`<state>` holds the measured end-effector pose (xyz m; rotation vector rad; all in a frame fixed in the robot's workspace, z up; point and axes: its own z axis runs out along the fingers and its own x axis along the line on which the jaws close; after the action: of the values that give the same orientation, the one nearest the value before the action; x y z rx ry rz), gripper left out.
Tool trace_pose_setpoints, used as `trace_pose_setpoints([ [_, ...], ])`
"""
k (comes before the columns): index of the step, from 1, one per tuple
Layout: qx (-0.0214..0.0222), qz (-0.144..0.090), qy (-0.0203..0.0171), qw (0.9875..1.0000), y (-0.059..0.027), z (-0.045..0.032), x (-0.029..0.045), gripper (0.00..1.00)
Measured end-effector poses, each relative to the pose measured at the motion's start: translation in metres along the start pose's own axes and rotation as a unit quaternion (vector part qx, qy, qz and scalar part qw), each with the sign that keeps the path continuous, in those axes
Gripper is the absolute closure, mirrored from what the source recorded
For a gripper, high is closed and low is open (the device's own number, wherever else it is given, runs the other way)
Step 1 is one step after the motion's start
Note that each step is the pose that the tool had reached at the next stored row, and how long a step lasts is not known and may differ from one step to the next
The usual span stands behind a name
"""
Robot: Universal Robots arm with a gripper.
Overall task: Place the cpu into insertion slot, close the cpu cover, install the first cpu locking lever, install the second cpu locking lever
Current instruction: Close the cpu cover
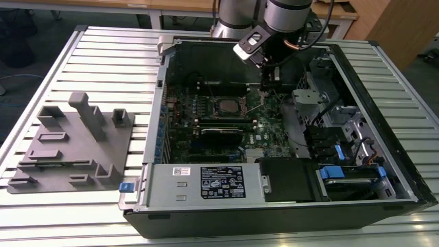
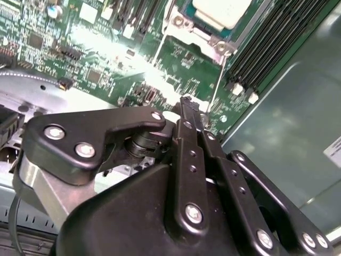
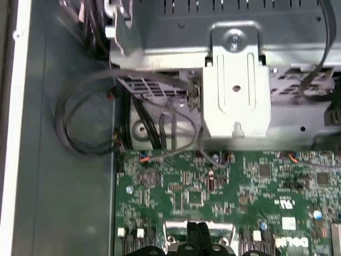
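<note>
A: Where's the cpu [image 2: 221,10]?
B: We see it lying flat in the insertion slot [image 1: 214,107], pale top up, on the motherboard [image 2: 106,69] inside the open computer case [image 1: 274,226]. The cpu cover [image 2: 194,37] looks folded down around it.
A: Pincer?
B: The gripper [image 2: 187,104] sits just beside the slot, fingers pressed together at the free end of a locking lever [image 2: 217,80]. We can't tell if the wire is actually pinched.
A: Orientation?
B: The cpu is square, so no long axis; its edges run parallel to the slot. The lever's long axis points away from the slot, from the hinge corner toward our fingertips.
A: Handling?
B: We'd rate the lever as thin, stiff spring wire: light, slippery, pushes back. Take it at the bent end. The cpu is light, rigid and probably fragile underneath, so edges only.
</note>
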<state>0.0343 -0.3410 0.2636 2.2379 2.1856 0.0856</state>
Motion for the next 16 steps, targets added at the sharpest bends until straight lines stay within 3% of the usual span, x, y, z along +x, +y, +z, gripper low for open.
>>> trace_pose_setpoints([
  [10,0.0,0.0,0.0,1.0,0.0165,0.0008,0.0004,0.89],
  [16,0.0,0.0,-0.0001,1.0,0.0169,0.0008,0.0004,0.89],
])
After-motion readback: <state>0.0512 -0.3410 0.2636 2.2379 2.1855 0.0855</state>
